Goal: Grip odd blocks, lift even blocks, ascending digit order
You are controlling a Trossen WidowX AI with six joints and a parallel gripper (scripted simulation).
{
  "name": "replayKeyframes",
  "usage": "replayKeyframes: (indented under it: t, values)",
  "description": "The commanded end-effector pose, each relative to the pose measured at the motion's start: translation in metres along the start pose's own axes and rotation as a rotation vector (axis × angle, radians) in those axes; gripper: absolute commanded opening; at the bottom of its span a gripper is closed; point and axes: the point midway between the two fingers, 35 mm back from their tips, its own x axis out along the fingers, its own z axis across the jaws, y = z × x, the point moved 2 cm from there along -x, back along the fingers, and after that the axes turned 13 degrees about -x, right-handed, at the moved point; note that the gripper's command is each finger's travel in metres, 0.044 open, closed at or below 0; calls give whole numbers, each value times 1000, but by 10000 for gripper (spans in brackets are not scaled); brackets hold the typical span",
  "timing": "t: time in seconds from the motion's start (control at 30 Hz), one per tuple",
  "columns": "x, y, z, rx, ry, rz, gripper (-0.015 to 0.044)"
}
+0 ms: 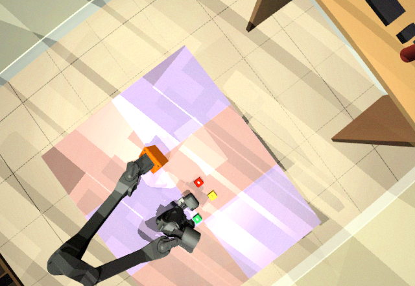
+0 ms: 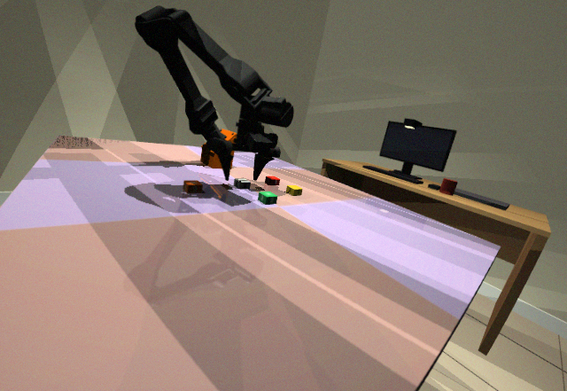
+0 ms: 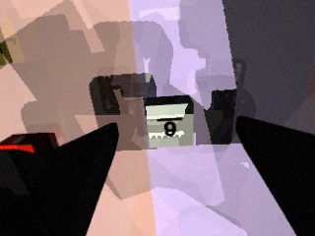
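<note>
White block [image 3: 168, 123] sits between open hand [image 3: 174, 147], seemingly untouched.

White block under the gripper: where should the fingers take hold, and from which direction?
Grip the white block on its two opposite side faces, coming straight down from above. It sits flat with its digit face up, centred between the open gripper, whose fingers already flank it. The red block lies off to one side.
</note>
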Motion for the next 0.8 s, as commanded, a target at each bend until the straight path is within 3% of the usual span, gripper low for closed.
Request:
replayKeyframes:
  t: [0.0, 0.1, 0.47, 0.77]
  values:
    - [8, 3, 1, -10, 6, 6, 400]
    - [11, 3, 1, -10, 6, 6, 400]
    - [11, 3, 1, -10, 6, 6, 120]
    - [11, 3, 1, -10, 6, 6, 120]
